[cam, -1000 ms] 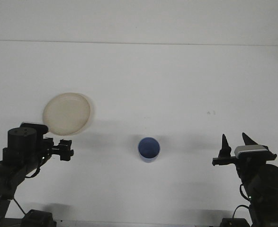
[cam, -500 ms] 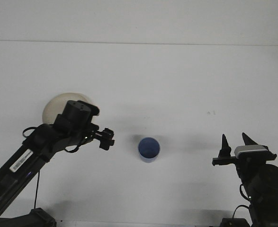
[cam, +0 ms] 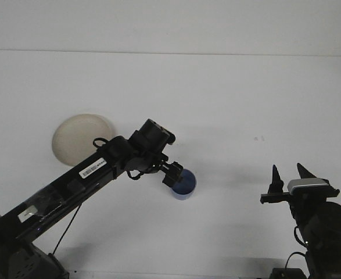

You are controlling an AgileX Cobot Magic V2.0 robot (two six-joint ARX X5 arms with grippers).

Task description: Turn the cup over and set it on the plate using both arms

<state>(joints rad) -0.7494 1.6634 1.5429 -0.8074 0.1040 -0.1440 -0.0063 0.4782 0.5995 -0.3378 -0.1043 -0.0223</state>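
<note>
1. Cup-flipping has barely begun: nothing is lifted, nothing turned, nothing on the plate, so grasp, flip, hand-over or joint carry, and placing all appear to be left.
2. Table: 1, white, carrying everything; its far edge runs across the top of the view.
3. Arms: 2. The left arm reaches from the near left corner toward the table's middle; the right arm sits back at the near right corner, well apart from the cup.
4. Plate: 1, cream, round, lying flat left of centre nearer the left edge, partly covered by the left arm and holding nothing.
5. Cup: 1, blue, standing on the table around the middle, nearer the near edge, well apart from the plate. Its open mouth seems to face up, though I judge that only from the darker ring inside.
6. Grippers: 2. The left gripper is at the cup's left rim, touching or just beside it; I cannot tell whether its pincer is apart or clamped. The right gripper points away from the robot with its 2 fingers spread and nothing between them.
</note>
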